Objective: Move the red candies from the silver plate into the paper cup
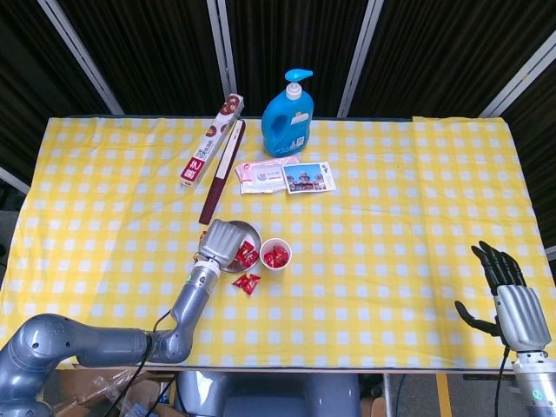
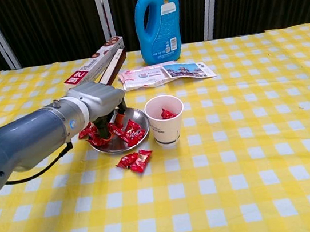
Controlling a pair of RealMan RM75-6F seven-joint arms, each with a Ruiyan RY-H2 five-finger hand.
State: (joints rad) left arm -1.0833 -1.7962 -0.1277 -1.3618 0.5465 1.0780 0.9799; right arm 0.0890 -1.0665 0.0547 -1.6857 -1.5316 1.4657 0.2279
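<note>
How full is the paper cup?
Nearly empty: the chest view shows only a red candy or two low inside the paper cup, most of its white inner wall bare.

It looks like a robot test room, not a home: a table with a yellow checked cloth [image 1: 391,226] stands before black curtains [image 1: 287,43] hung between metal poles [image 1: 358,54], with cables below the table.

Plate [image 2: 138,117] just left of paper cup [image 2: 165,120], candies [image 2: 130,133] on it, more inside the cup. Loose candies [image 2: 135,161] on the tablecloth [image 2: 253,154] in front of plate. Left hand [image 2: 102,98] over plate. Bottle [image 2: 157,18] far behind.
</note>
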